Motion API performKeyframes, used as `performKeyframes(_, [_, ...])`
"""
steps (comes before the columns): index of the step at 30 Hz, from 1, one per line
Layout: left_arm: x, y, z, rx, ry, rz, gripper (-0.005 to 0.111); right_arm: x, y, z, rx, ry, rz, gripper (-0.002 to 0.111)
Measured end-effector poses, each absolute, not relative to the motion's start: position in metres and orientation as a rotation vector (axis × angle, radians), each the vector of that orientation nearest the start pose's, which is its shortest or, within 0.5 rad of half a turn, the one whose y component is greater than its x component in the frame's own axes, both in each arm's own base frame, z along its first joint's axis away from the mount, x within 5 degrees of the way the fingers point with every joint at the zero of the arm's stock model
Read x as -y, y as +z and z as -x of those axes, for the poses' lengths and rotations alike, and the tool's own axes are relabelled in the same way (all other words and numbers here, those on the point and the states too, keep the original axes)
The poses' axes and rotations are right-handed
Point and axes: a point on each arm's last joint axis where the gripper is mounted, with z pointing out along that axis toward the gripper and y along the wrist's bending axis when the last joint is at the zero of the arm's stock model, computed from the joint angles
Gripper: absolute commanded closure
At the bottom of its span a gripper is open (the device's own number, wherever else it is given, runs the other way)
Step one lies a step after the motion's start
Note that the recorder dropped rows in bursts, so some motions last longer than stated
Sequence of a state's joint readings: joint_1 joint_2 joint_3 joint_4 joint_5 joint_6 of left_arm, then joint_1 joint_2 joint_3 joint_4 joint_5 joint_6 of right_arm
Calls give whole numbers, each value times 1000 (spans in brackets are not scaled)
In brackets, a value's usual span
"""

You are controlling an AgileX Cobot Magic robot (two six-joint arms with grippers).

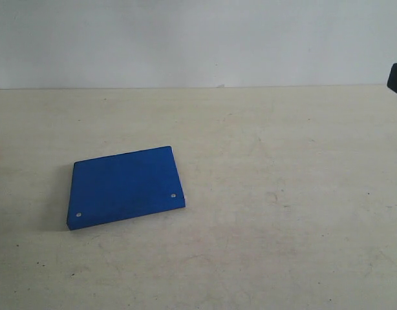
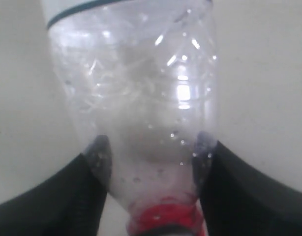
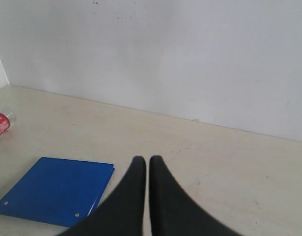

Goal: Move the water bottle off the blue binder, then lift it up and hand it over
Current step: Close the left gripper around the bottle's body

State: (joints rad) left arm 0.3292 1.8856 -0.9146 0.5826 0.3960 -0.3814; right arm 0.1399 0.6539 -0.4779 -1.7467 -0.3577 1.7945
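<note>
Left claw (image 2: 152, 147) gripped the bottle (image 2: 136, 88) between its fingers, at the shoulder beside the red cap (image 2: 166, 216), clear of the binder (image 1: 124, 186). A gentle, even squeeze seemed wise, since thin plastic could slip. Right claw (image 3: 149, 164) was closed, empty.

The scene is lit softly and evenly. The water bottle (image 2: 141, 98) is seen blurred, with bright glare spots.

No text is legible — the red label on the water bottle (image 3: 1, 123) is too blurred.
</note>
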Motion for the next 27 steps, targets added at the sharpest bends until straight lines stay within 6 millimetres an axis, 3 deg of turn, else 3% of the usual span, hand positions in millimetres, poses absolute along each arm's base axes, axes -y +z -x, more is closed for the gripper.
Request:
performKeyframes(3, [-124,136,-300,-2785,424,332,102,-49,312,-131,-1698,420,337,109])
performKeyframes(11, [-109,254,-267,-2463,418,328,102,-48,312,-131,-1698,417,334,109])
performKeyframes(14, [-98,283,-253,-2376,366,271,102,-48,312,-131,-1698,417,334,109])
performKeyframes(18, [-89,301,-244,-2318,322,223,102,-49,312,-131,-1698,420,337,109])
performKeyframes(24, [-88,294,-244,-2373,294,228,102,-51,312,-129,-1700,443,359,109])
performKeyframes(27, [-88,292,-244,-2385,287,234,90,-53,312,-128,-1701,465,380,109])
